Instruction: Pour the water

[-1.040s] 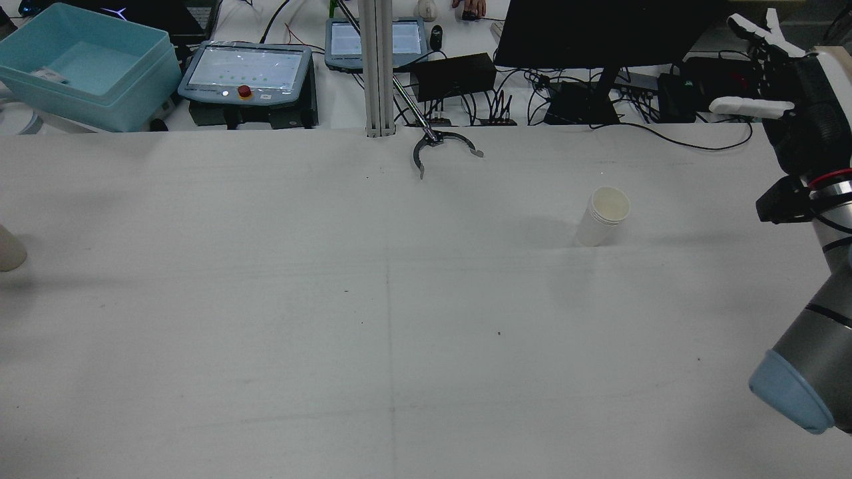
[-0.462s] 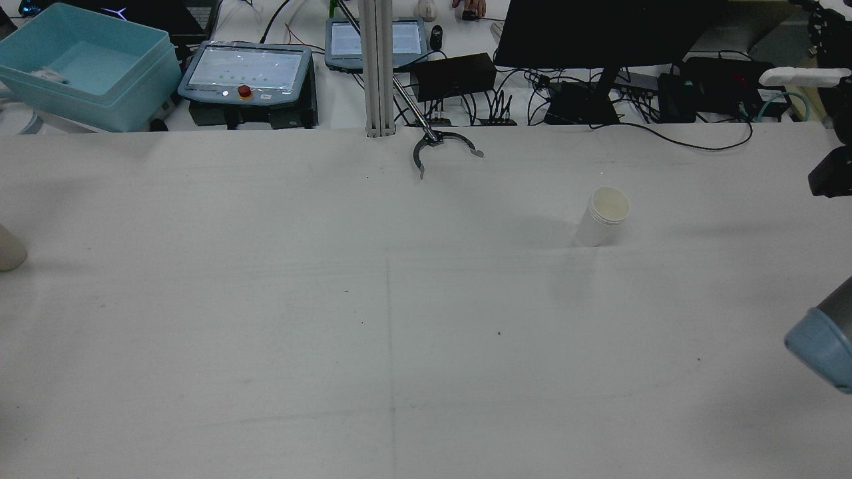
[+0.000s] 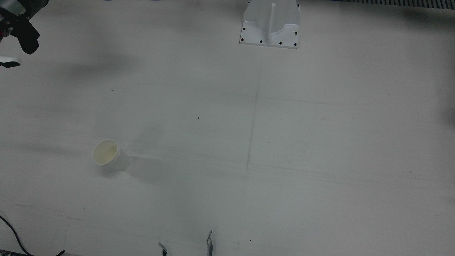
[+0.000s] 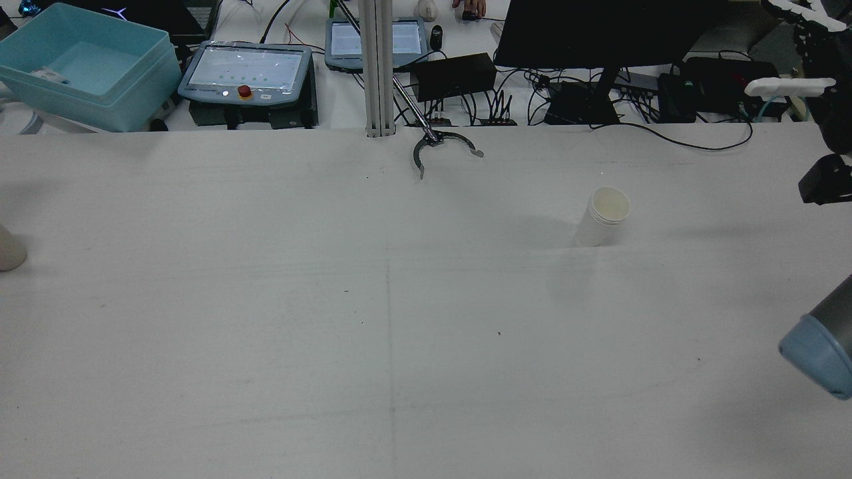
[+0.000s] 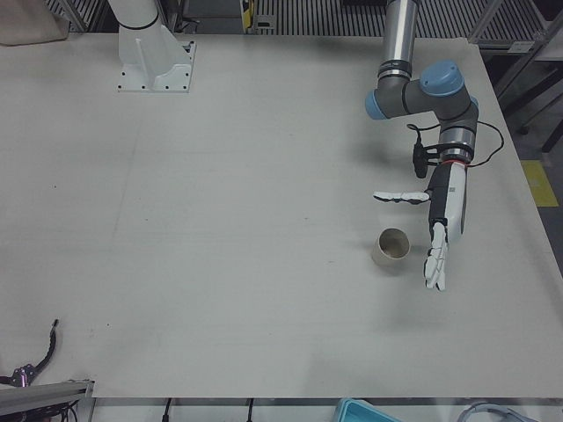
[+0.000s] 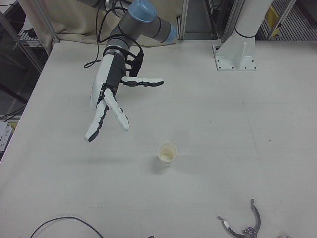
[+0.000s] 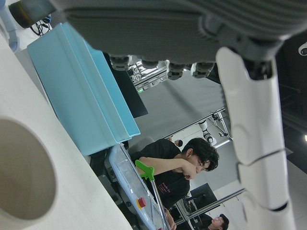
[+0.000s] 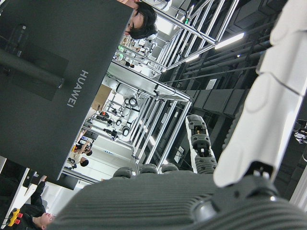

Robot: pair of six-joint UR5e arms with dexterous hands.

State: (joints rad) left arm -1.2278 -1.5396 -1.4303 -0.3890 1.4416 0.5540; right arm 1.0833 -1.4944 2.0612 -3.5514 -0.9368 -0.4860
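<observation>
A white paper cup (image 6: 168, 153) stands upright on the bench (image 6: 237, 124), with the right robot hand (image 6: 110, 101) raised well apart from it, toward the bench's edge. That robot hand is open, its white fingers (image 6: 121, 118) spread and holding nothing. A second, tan cup (image 5: 391, 247) stands just beside the left robot hand (image 5: 437, 224), which is also open and empty, with its fingers stretched past the cup and its thumb reaching out on the cup's far side. In the rear view this tan cup is cut off at the frame edge, and only part of the right robot hand shows. Whether either cup holds water cannot be made out. The bench is a plain matte white surface; both cups are round and slightly tapered.
</observation>
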